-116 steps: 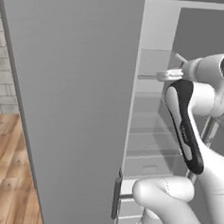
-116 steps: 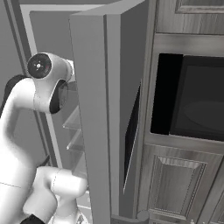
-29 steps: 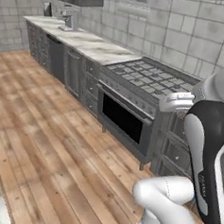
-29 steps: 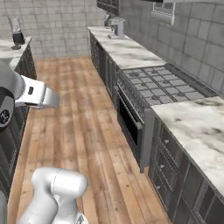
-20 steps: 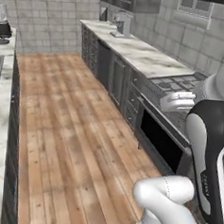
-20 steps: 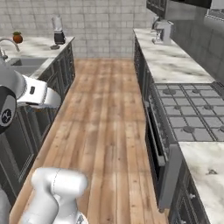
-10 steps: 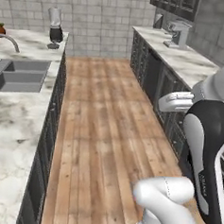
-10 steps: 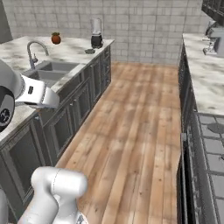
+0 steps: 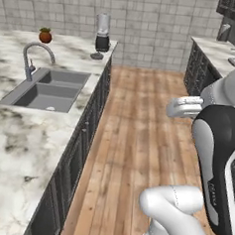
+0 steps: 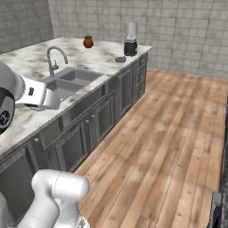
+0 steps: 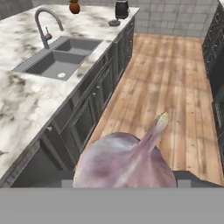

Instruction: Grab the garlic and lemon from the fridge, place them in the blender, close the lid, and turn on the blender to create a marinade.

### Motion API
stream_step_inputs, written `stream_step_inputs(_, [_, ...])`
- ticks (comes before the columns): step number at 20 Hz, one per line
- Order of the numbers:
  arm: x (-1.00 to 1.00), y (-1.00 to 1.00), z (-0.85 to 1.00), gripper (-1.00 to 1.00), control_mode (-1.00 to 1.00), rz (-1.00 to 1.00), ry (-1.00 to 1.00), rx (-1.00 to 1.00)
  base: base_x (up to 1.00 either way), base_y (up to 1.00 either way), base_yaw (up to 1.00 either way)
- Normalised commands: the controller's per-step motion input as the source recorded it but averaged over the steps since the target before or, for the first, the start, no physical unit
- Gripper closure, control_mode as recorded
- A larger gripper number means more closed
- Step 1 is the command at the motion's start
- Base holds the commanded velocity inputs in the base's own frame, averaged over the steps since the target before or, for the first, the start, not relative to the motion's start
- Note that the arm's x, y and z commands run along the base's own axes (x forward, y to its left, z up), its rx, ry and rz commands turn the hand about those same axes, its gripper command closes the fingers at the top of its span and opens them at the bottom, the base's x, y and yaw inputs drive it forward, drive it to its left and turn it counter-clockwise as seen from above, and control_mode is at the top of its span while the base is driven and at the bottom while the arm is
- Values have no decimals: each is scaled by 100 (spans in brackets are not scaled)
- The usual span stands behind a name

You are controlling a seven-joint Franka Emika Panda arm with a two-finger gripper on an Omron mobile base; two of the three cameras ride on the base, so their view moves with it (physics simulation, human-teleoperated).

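— What's it carrying?

— A garlic (image 11: 127,164) bulb, purplish and papery, filling the bottom of the hand view with its dried stem poking up. It sits right where the gripper (image 11: 127,177) fingers would be, so I'd say they're closed around it, set fairly wide to span the bulb — though the tips themselves are hidden behind it.

— And the blender?

— The blender (image 9: 102,33) stands at the far end of the counter (image 9: 19,132), near its back right corner, with the lid (image 10: 120,59) lying flat on the marble just beside it, toward the counter's front edge. A potted plant (image 9: 44,35) sits further left along the back edge, and the sink (image 9: 44,88) is nearer us, well apart from the blender.

— Will the garlic give trouble?

— It's light, I'd guess, and firm at the core, but that skin is loose and slick and can shear off under the pads. Best held across the fat middle, as it seems to be now, not by the brittle stem.

— What's left?

— Plenty: the garlic has yet to reach the jar, and the lemon, lid and knob remain, by my reckoning.
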Motion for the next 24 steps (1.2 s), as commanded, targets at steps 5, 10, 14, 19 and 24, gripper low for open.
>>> stream_step_inputs(5, [0, 0, 0, 100, 100, 0, 0, 0, 100, -71, 37])
stream_step_inputs(10, [0, 0, 0, 100, 100, 0, 0, 0, 100, -83, 35])
stream_step_inputs(14, [0, 0, 0, 100, 100, 0, 0, 0, 100, -98, 33])
stream_step_inputs(19, [0, 0, 0, 100, 100, 0, 0, 0, 100, -100, 31])
stream_step_inputs(24, [0, 0, 0, 100, 100, 0, 0, 0, 100, -100, 31])
